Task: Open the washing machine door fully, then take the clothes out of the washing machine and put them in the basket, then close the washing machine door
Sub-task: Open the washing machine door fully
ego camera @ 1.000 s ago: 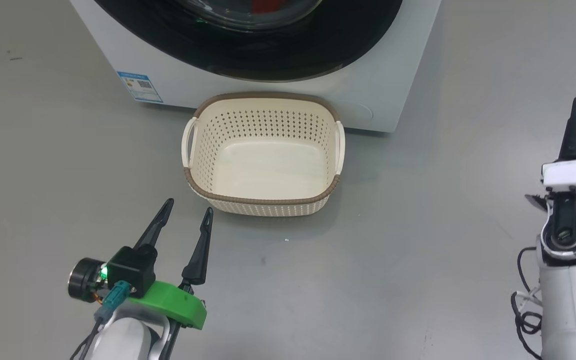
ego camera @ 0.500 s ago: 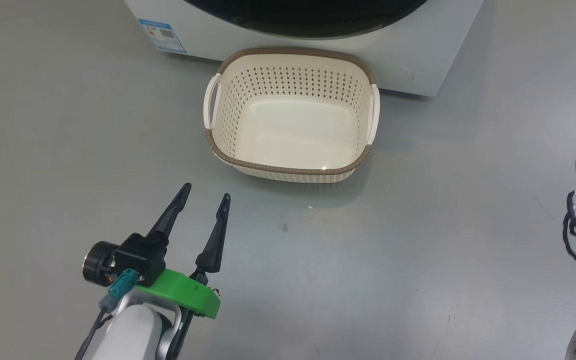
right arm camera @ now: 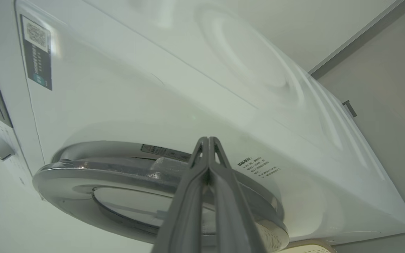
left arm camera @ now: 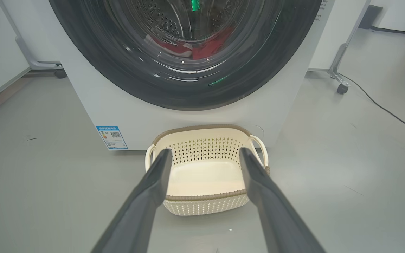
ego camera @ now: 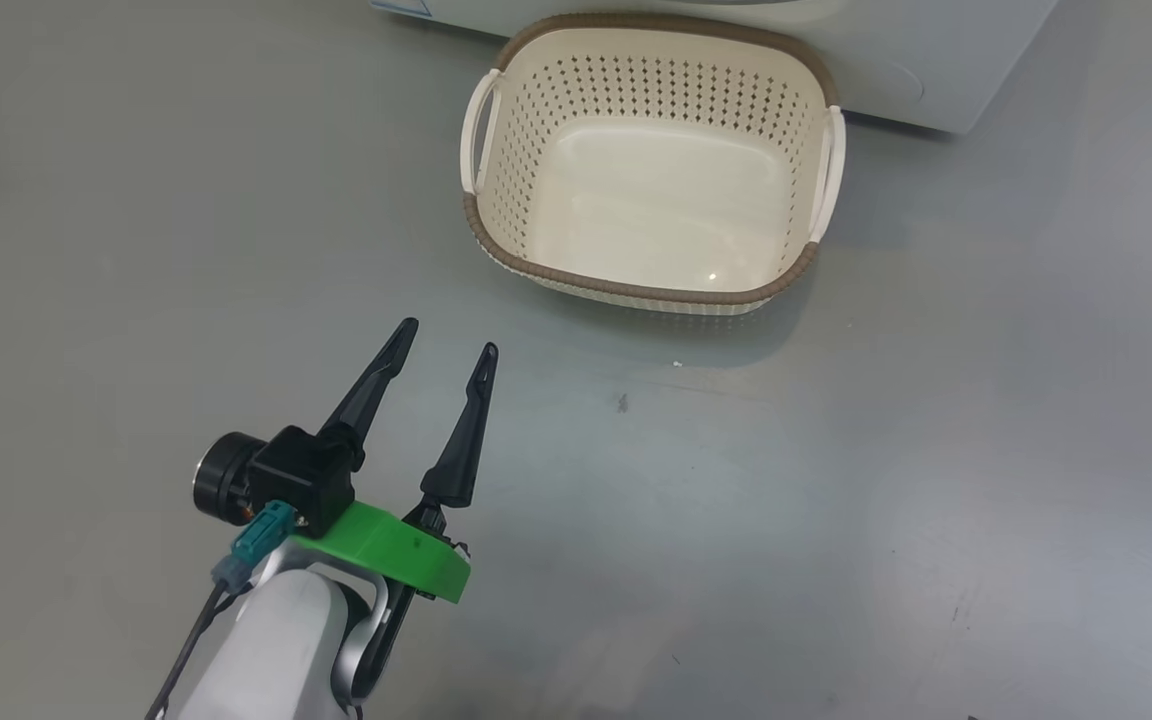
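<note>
- basket: cream perforated plastic, brown woven rim, back edge just beside washing machine.
- Smooth grey floor open in front of basket and on both sides.
- left gripper near basket's front-left corner, fingers spread, holding nothing.
- right gripper clenched, nothing between its fingers, by the glossy round washing machine door above basket.
- Red clothes behind the door glass.

Basket: cream moulded plastic, smooth bottom with slight sheen, perforated walls, brown woven-texture rim. Washing machine: white casing, smooth, satin finish. Washing machine door: glossy black rim, clear glass centre with sharp reflections; seen from the side in the right wrist view, a bright metallic-looking ring. Drum: perforated shiny steel. Clothes: red cloth, matt. Floor: grey, smooth, low sheen, a few scuffs. Left gripper fingers: matt dark plastic; right gripper same. Green mount: matt plastic.
</note>
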Robot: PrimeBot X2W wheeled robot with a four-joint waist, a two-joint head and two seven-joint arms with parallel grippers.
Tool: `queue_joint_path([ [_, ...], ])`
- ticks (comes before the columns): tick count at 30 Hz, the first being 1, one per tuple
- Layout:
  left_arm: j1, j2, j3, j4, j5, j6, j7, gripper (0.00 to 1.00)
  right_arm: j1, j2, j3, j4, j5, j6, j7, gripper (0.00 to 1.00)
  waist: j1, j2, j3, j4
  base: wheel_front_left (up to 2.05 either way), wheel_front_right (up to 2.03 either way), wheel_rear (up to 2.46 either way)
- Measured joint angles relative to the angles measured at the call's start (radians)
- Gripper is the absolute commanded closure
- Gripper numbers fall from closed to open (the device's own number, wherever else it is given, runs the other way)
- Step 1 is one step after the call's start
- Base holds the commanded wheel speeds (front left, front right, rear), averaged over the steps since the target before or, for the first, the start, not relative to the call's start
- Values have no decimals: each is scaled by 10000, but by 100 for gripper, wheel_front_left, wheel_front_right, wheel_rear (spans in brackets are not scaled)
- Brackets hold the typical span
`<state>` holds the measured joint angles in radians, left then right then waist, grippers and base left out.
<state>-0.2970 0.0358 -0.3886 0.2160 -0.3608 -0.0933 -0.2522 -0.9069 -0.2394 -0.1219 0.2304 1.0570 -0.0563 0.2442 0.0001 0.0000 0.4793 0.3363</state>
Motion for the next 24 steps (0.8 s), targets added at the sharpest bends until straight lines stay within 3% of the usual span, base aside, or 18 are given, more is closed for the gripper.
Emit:
queue_joint_path([
  [12,-235,-42,-341,-44,-362,13,0,0,-1342,447,-84,815,1152,-343,1011,100,0,0,568,606,0,0,0],
  [24,-253,-58,-523,-42,-502,148,0,0,-2339,491,-142,1421,1396,-522,1530,100,-1,0,741,858,0,0,0],
])
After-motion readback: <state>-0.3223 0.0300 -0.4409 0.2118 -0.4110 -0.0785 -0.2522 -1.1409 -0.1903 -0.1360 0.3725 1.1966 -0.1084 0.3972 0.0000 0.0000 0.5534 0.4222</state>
